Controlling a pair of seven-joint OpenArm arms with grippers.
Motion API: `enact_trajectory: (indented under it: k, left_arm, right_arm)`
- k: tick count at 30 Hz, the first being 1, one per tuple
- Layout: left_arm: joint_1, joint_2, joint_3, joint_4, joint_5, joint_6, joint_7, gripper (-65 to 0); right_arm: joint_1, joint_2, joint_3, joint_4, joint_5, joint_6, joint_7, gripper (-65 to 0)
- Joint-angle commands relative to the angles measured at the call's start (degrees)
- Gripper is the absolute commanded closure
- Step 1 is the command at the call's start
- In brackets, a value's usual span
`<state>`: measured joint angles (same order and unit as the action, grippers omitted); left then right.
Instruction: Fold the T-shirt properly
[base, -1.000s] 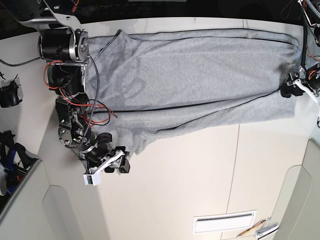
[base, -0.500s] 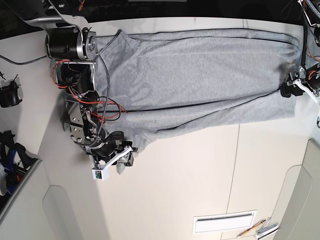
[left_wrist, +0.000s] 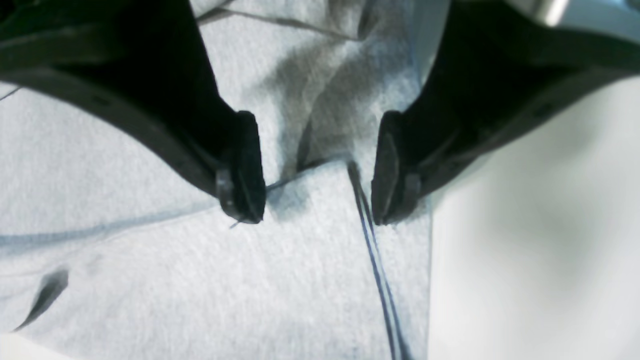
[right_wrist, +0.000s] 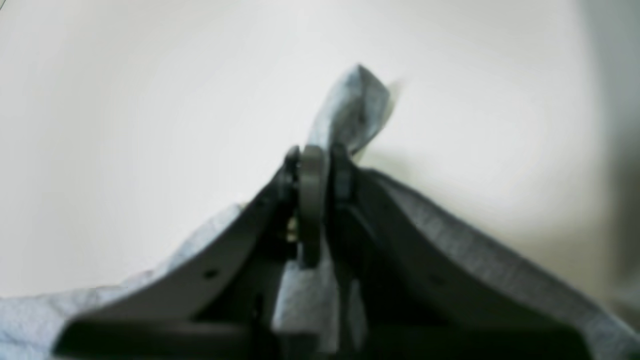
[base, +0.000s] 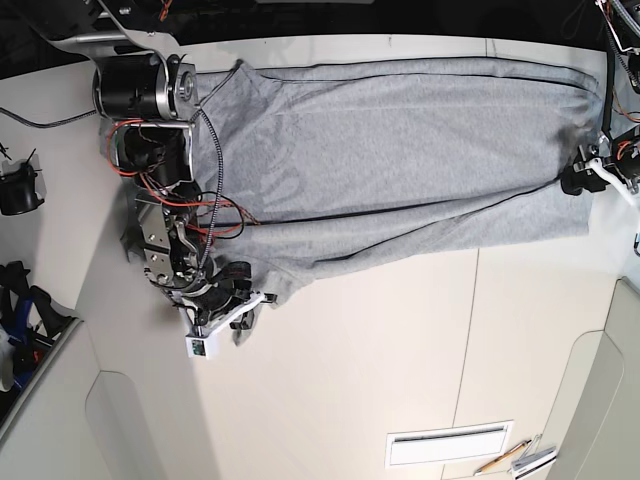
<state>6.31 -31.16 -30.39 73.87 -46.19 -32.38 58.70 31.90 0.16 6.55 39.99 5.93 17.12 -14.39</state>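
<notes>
The T-shirt (base: 400, 150) lies spread across the far part of the pale surface (base: 400, 350), stretched long from left to right, with one edge already doubled over along a dark seam line.

What has just changed is on the left: a second ago the right end effector (base: 243, 305) stood beside the sleeve corner with its jaws apart, and now it has slid in and clamped down. In the right wrist view the jaws are pressed tight together, with a little peak of grey cloth (right_wrist: 357, 105) sticking up beyond them — so it has hold of the T-shirt at that near-left corner.

Over on the right, the left end effector (base: 590, 175) has not budged. Its jaws stand well apart, straddling the hem where the stitching line (left_wrist: 372, 240) runs, the tips well above the cloth but gripping nothing as far as I can see.

To my eye this means one corner is secured and the other is only lined up — the left side would need to close on the hem before the two can lift and carry the edge over together. If only one side pulls, the cloth will likely drag and skew.
</notes>
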Motion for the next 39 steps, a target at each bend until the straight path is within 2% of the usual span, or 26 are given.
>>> enact_trajectory:
  k: [1, 7, 13, 18, 30, 32, 39]
  left_arm:
    - [-0.4, -1.4, -0.4, 0.8, -0.3, 0.0, 0.3, -37.8]
    - [-0.4, -1.4, -0.4, 0.8, -0.3, 0.0, 0.3, -37.8]
    - [-0.4, -1.4, -0.4, 0.8, -0.3, 0.0, 0.3, -37.8]
    - [-0.4, -1.4, -0.4, 0.8, -0.2, 0.0, 1.2, -37.8]
    - [-0.4, -1.4, -0.4, 0.8, -0.1, 0.0, 1.6, -37.8]
    - [-0.4, -1.4, -0.4, 0.8, 0.0, 0.0, 1.6, -37.8]
    - [-0.4, -1.4, -0.4, 0.8, 1.3, 0.0, 1.6, -37.8]
  right_arm:
    - [1.9, 0.0, -0.1, 2.3, 0.4, 1.4, 1.3, 0.0]
    - [1.9, 0.0, 0.0, 9.8, 0.6, 5.2, -0.4, 0.0]
    - [1.2, 0.0, 0.0, 18.3, 3.7, 5.2, -12.0, 0.0]
    - [-3.6, 0.3, 0.0, 26.3, 5.2, 5.2, -15.7, 0.0]
    - [-22.3, 3.3, 0.2, 47.7, 8.7, 5.3, -15.9, 0.0]
    - [-24.6, 4.0, 0.2, 50.3, 9.1, 6.2, -15.9, 0.0]
    - [-30.2, 4.9, 0.7, 56.5, 9.3, 6.3, -16.0, 0.0]
